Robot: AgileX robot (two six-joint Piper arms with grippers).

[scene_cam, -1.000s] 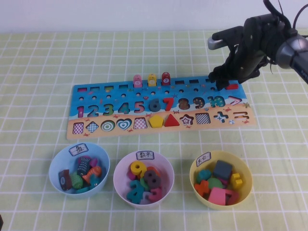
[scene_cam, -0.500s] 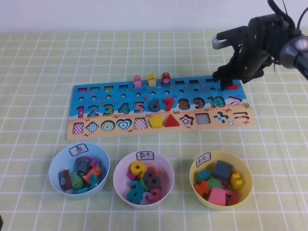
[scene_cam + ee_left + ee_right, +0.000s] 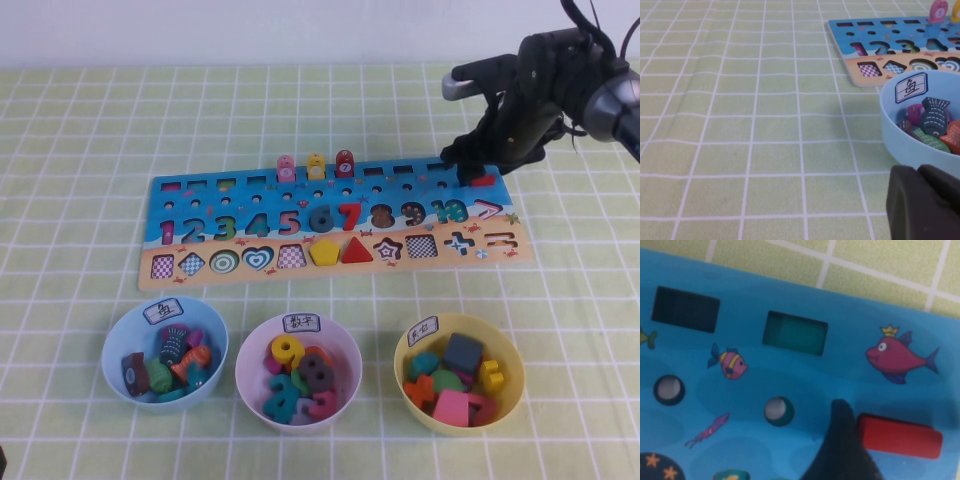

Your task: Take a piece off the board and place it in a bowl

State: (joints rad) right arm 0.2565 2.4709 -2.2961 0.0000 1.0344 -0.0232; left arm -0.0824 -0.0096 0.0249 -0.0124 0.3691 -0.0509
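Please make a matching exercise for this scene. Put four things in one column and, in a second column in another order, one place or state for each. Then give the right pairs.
Things:
1. red bar-shaped piece
2. yellow bowl
3. right gripper
4. left gripper

Places or states:
A. low over the tablecloth, beside the light blue bowl
B. on the near side of the table, towards the right, holding coloured shapes
C. lying at the far right end of the board
D. down on the board, one finger next to the red piece

Pairs: 1-C, 2-B, 3-D, 4-A
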